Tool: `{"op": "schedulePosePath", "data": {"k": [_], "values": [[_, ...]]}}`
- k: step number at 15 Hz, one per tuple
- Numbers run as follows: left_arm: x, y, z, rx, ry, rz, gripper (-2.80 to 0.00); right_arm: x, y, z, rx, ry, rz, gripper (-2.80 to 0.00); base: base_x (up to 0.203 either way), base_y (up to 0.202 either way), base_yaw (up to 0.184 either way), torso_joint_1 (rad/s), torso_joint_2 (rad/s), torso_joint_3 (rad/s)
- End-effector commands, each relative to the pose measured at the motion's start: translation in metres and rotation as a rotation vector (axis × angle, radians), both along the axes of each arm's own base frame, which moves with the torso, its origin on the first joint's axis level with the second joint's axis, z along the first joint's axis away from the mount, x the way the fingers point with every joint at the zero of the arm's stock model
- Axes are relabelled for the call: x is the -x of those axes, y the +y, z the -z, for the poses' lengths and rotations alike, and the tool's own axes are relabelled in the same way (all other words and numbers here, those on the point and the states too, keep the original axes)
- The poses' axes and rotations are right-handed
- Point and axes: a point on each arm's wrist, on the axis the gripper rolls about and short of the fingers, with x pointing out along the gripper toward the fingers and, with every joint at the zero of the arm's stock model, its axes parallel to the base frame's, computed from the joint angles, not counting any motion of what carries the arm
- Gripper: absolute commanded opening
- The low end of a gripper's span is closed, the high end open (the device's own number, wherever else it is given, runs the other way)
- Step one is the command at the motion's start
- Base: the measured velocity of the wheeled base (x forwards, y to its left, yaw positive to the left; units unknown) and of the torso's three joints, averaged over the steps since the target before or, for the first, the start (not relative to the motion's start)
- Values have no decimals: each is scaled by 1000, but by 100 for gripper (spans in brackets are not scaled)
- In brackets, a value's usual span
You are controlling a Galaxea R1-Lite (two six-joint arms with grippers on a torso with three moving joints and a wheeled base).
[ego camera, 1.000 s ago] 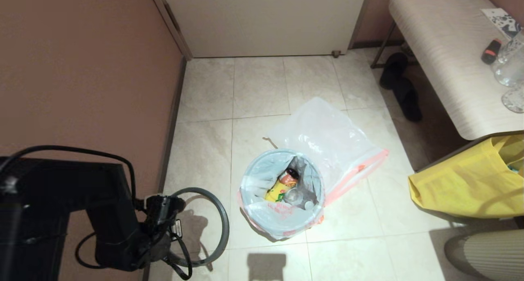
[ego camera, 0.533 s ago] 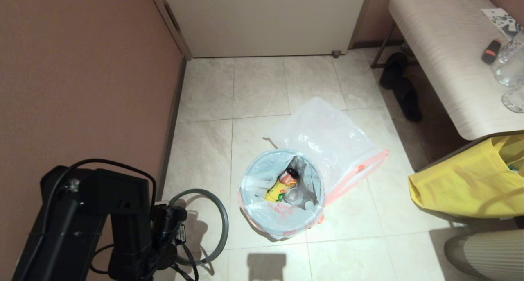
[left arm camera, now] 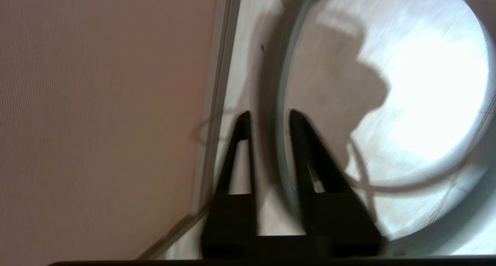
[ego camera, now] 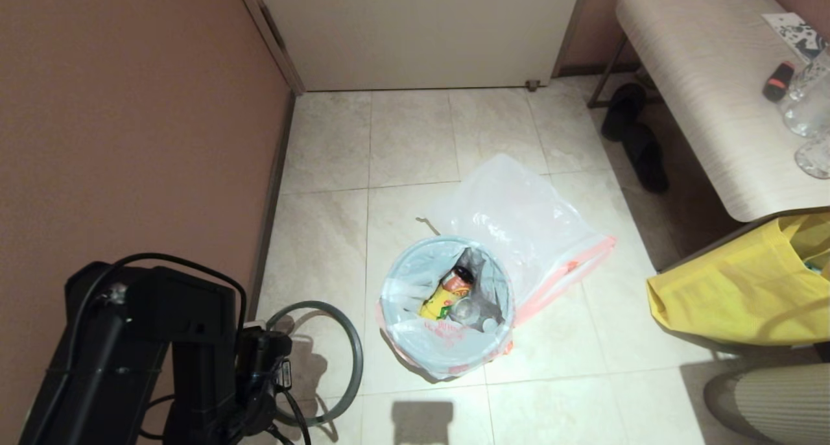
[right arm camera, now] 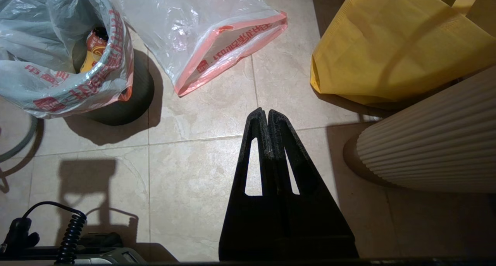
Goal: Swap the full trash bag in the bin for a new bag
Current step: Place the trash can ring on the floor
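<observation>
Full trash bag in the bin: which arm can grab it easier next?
Left, probably. The left gripper is low by the grey hoop, beside the bin holding the full bag. The right gripper is shut over bare floor tiles.

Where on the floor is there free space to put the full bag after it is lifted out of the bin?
Bare tiles lie between the door and the new bag, and in front of the bin toward the robot. It is crowded to the right, by the yellow tote, and to the left, where the grey hoop lies by the left gripper.
</observation>
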Motion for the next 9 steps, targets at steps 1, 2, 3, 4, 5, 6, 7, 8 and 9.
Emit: {"op": "schedulePosePath", "data": {"k": [1, 2, 3, 4, 5, 6, 7, 8, 9], "values": [[-3, -1, -6, 3, -44, 9, 0, 0, 0, 0, 0, 1, 0, -280, 0, 0, 0, 0, 0, 0], [-1, -4, -7, 0, -55, 23, 0, 0, 0, 0, 0, 1, 0, -280, 0, 0, 0, 0, 0, 0], [2, -6, -7, -2, -54, 34, 0, 0, 0, 0, 0, 1, 0, -280, 0, 0, 0, 0, 0, 0], [4, -6, -8, -3, -55, 38, 0, 0, 0, 0, 0, 1, 0, -280, 0, 0, 0, 0, 0, 0], [5, -6, -10, -3, -57, 38, 0, 0, 0, 0, 0, 1, 0, -280, 0, 0, 0, 0, 0, 0], [8, -6, -14, -2, -59, 40, 0, 0, 0, 0, 1, 1, 0, -280, 0, 0, 0, 0, 0, 0], [13, -6, -18, 0, -53, 45, 0, 0, 0, 0, 0, 1, 0, -280, 0, 0, 0, 0, 0, 0], [18, -7, -25, 5, -59, 55, 0, 0, 0, 0, 0, 1, 0, -280, 0, 0, 0, 0, 0, 0], [25, -11, -36, 13, -72, 76, 0, 0, 0, 0, 0, 1, 0, -280, 0, 0, 0, 0, 0, 0]]}}
